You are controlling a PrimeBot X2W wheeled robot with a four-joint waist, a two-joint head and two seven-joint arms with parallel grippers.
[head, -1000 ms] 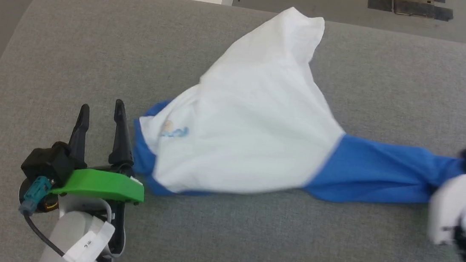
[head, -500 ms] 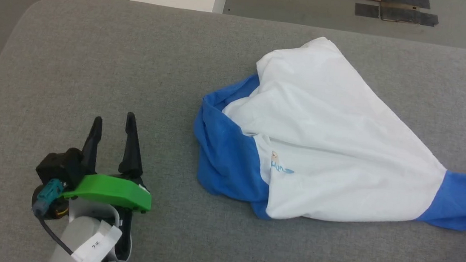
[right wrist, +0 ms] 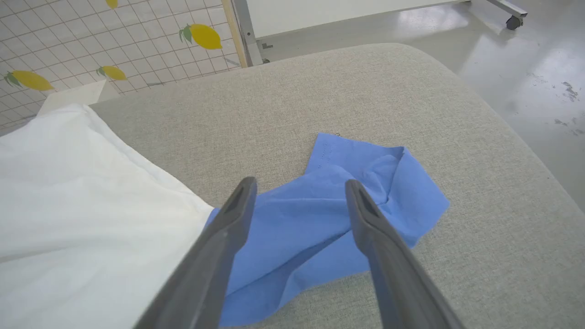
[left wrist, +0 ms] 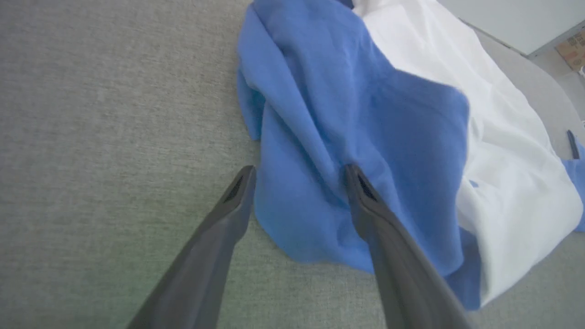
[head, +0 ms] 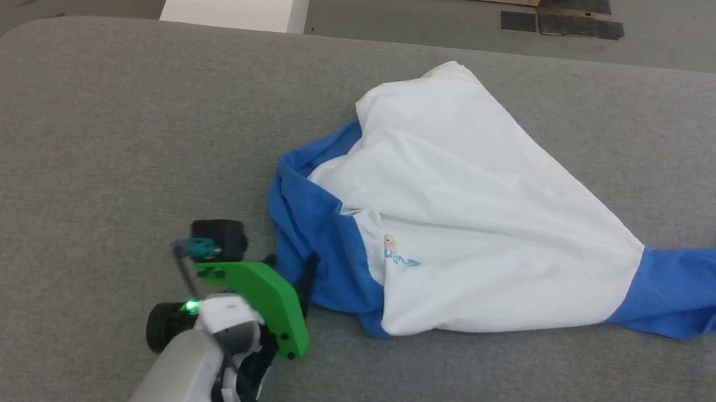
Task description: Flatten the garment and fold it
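The garment [head: 459, 237] in the head view lies crumpled on the grey padded table [head: 108, 137], one blue sleeve just ahead of the left gripper [head: 291, 263]. In the left wrist view that gripper's fingers stand spread, blue cloth between their tips, nothing pinched. In the right wrist view the right gripper [right wrist: 299, 183] is spread wide over the other blue sleeve, the white body to its left.

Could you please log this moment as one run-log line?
garment: crumpled on grey cushion | left pincer: open, astride blue sleeve edge | right pincer: open over other sleeve | fold: not begun
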